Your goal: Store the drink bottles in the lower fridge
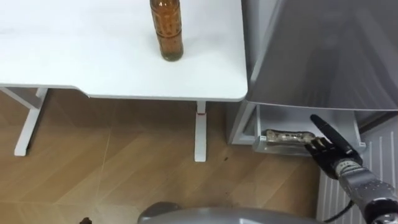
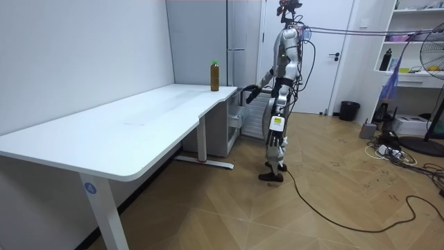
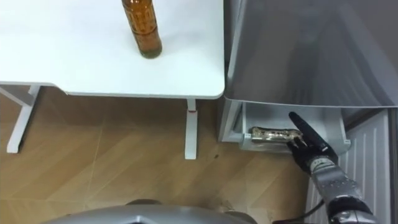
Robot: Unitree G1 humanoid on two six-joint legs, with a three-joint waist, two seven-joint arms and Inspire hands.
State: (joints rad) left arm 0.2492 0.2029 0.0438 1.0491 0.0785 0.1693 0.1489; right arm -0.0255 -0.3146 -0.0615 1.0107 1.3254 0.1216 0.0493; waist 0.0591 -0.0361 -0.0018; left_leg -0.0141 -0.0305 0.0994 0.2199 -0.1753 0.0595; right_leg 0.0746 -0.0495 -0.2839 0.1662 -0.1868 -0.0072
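A brown drink bottle [image 1: 166, 28] stands upright on the white table [image 1: 93, 68], near its right end. A second bottle [image 1: 285, 135] lies on its side in the pulled-out lower fridge drawer [image 1: 261, 144]. My right hand [image 1: 328, 144] reaches in from the lower right. Its dark fingers are straight and rest against that bottle's right end, not curled round it. In the room view I stand at the table's far end, facing the fridge [image 2: 239, 42], with my right arm stretched toward the drawer. My left hand [image 2: 277, 87] stays close to my body.
The grey fridge body [image 1: 323, 50] overhangs the drawer. The open white fridge door [image 1: 348, 186] stands just right of my right hand. The table's leg [image 1: 200, 134] stands left of the drawer, over wooden floor [image 1: 112, 168].
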